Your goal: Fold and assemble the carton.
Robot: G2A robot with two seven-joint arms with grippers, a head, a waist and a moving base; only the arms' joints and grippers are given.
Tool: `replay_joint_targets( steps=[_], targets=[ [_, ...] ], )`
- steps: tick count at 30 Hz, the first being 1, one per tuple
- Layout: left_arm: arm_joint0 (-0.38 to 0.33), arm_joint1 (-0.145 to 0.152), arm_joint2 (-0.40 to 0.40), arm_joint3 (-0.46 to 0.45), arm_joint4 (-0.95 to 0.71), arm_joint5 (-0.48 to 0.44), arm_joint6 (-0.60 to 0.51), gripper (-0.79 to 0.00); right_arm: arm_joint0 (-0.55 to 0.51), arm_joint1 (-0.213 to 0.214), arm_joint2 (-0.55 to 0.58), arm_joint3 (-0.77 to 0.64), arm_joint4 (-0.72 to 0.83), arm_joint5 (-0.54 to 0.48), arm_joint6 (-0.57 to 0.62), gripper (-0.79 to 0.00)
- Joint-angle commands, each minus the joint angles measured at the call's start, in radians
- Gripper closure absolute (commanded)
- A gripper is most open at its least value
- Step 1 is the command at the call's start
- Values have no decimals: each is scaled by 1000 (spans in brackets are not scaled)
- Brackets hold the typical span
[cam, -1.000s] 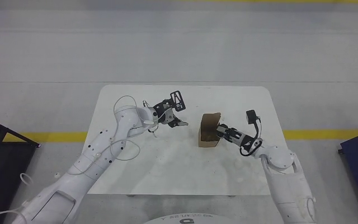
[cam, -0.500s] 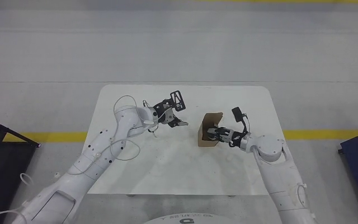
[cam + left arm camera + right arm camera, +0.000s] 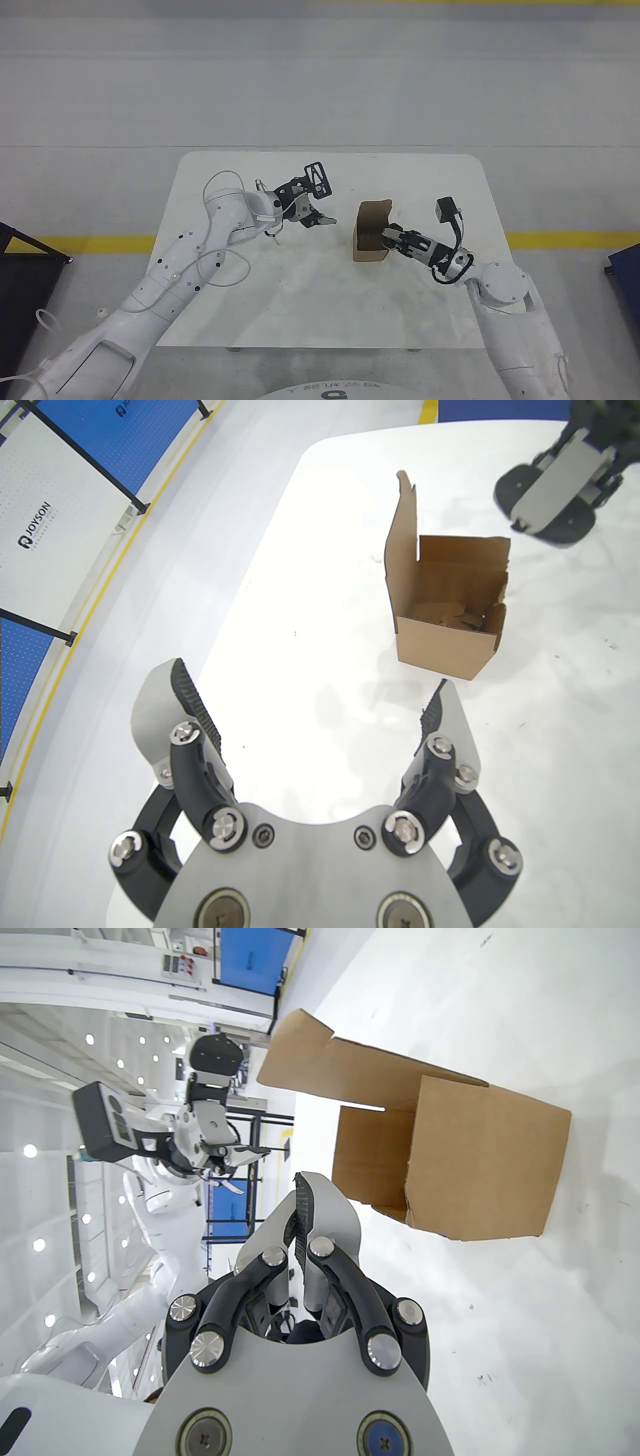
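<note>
Right end effector [image 3: 301, 1200] has drawn back beside the carton [image 3: 480, 1163]

1. In the top view, the right gripper [image 3: 389, 234] is at 3 o'clock of the carton [image 3: 368, 248]; whether they touch is too small to tell.
2. In the right wrist view, the carton hides its own inside.

I am looking over a white counter [image 3: 430, 300] that is standing on grey floor [image 3: 320, 80]; a yellow line [image 3: 80, 243] is passing under it, and blue-and-white barrier panels [image 3: 60, 485] are standing beyond.
</note>
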Motion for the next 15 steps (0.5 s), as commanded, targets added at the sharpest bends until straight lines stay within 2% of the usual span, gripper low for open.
replay_joint_targets(
  steps=[1, 5, 11, 15],
  targets=[
    [0, 0, 0, 0, 0, 0, 0, -785, 10, 4, 23, 26, 43, 8, 12, 0],
    [0, 0, 0, 0, 0, 0, 0, -785, 66, 12, 28, 97, 36, 75, 20, 0],
    [0, 0, 0, 0, 0, 0, 0, -785, 159, 16, -66, 143, -87, 191, 23, 0],
    [0, 0, 0, 0, 0, 0, 0, -785, 181, 19, -93, 153, -102, 201, 34, 0]
  ],
)
